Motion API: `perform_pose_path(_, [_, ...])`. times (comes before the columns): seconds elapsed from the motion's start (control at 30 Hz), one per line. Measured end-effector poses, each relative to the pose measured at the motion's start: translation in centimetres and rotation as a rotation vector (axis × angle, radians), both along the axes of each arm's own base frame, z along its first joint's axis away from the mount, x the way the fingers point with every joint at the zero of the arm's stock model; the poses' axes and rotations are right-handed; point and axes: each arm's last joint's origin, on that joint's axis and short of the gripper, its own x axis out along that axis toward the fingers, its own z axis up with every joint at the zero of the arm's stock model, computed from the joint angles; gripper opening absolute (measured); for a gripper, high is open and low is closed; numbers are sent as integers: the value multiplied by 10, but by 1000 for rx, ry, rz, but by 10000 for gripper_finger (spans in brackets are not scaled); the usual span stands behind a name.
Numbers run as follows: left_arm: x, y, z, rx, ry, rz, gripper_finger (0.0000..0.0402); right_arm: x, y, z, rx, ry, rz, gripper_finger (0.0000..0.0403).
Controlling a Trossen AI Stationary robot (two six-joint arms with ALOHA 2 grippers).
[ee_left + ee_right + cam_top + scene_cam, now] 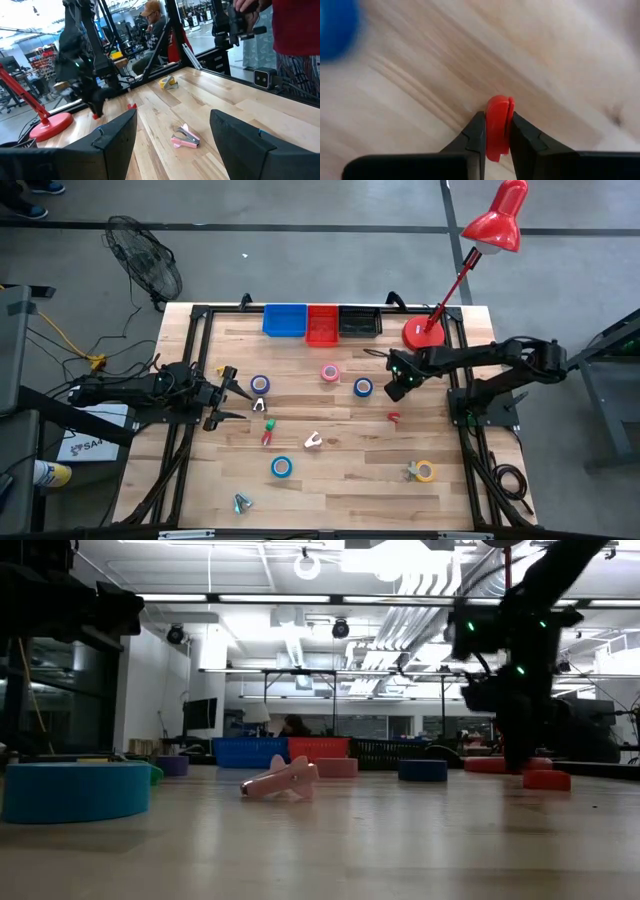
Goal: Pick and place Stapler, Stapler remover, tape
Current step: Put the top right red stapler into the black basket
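My right gripper (396, 388) points down over the table's right half, shut on a small red stapler remover (498, 106). A second small red piece (393, 418) lies on the wood just nearer. Tape rolls lie flat on the table: blue (362, 387), pink (330, 373), blue (260, 384), blue (281, 467) and yellow (425, 471). A pink stapler remover (312, 441) lies at mid-table. My left gripper (236, 395) waits open and level at the table's left side, touching nothing. My right gripper pinches the red stapler remover's two flat sides (496, 131) between its two fingers. The fingers come from above, pointing steeply down. The red piece sticks out past the fingertips toward the wood; whether it is clear of the table I cannot tell.
Blue (285, 320), red (322, 323) and black (360, 321) bins stand in a row at the far edge. A red desk lamp's base (423, 333) sits at the far right, close behind my right arm. A red-and-green piece (268, 435) and a grey one (241, 502) lie nearer.
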Motion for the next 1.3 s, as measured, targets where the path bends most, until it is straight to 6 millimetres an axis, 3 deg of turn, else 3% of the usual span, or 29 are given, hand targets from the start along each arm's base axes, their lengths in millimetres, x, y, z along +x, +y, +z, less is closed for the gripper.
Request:
perform_pose_path(0.27, [0, 0, 0, 0, 0, 0, 247, 33, -39, 60, -187, -164, 42, 47])
perform_pose_path(0.43, [0, 0, 0, 0, 0, 1, 247, 56, -76, 81, -286, -136, 173, 47])
perform_pose_path(0.63, [0, 0, 0, 0, 0, 4, 247, 83, -124, 78, -304, -23, 322, 47])
perform_pose_path(0.93, [0, 0, 0, 0, 0, 3, 247, 105, -186, 63, -206, 71, 200, 52])
perform_pose_path(1.1, [0, 0, 0, 0, 0, 3, 247, 109, -199, 47, -111, 123, 68, 61])
perform_pose_path(1.3, [0, 0, 0, 0, 0, 2, 247, 110, -200, 38, -66, 132, -33, 62])
